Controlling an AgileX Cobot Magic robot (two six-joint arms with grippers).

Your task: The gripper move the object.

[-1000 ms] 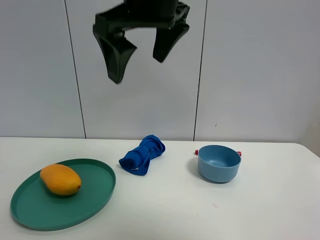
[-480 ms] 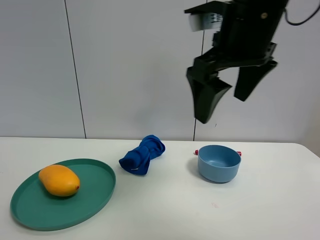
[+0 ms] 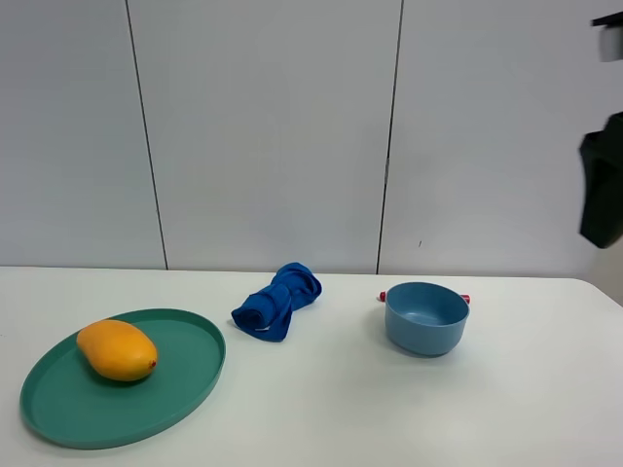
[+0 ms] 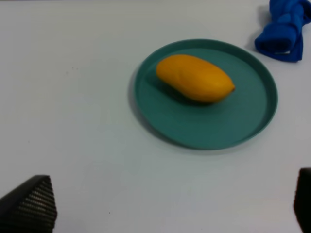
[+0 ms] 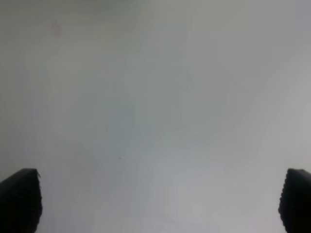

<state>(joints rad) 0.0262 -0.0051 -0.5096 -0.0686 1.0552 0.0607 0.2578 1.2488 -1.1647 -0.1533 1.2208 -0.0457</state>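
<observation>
An orange mango (image 3: 118, 349) lies on a green plate (image 3: 185, 384) at the table's left. It also shows in the left wrist view (image 4: 195, 78), lying on the plate (image 4: 243, 128). My left gripper (image 4: 165, 208) is open and empty, well above and short of the plate; it is out of the exterior view. My right gripper (image 5: 160, 201) is open and empty over bare white table. Only one dark finger (image 3: 604, 190) of it shows at the exterior view's right edge, high above the table.
A crumpled blue cloth (image 3: 277, 302) lies mid-table, also in the left wrist view (image 4: 284, 31). A blue bowl (image 3: 426, 317) stands to its right with a small red thing (image 3: 383, 295) behind it. A white panelled wall backs the table.
The open gripper has swept from upper middle to the far right edge of the exterior view. The mango, plate, cloth and bowl have not moved.
</observation>
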